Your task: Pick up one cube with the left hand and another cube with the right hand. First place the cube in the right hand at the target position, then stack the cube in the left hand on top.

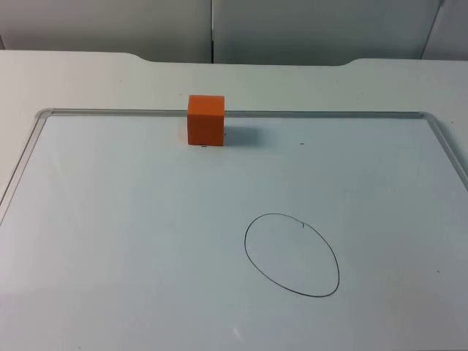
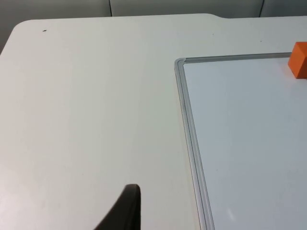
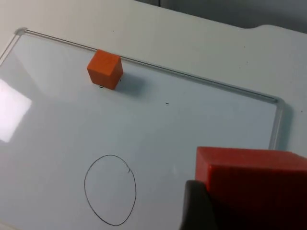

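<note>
An orange cube [image 1: 205, 121] rests on the whiteboard against its far frame, left of centre. It also appears in the left wrist view [image 2: 299, 60] and the right wrist view [image 3: 105, 70]. A hand-drawn black circle [image 1: 292, 254] marks the board nearer the front, right of centre, and nothing lies inside it [image 3: 110, 189]. My right gripper [image 3: 247, 211] is shut on a second, red-orange cube [image 3: 254, 175], held in the air above the board's right part. My left gripper [image 2: 127, 213] hangs over bare table, left of the board's far left corner.
The whiteboard's thin metal frame [image 1: 307, 114] forms a low raised edge around the working area [image 2: 189, 120]. White table top surrounds it, and a grey partition wall [image 1: 219, 29] stands behind.
</note>
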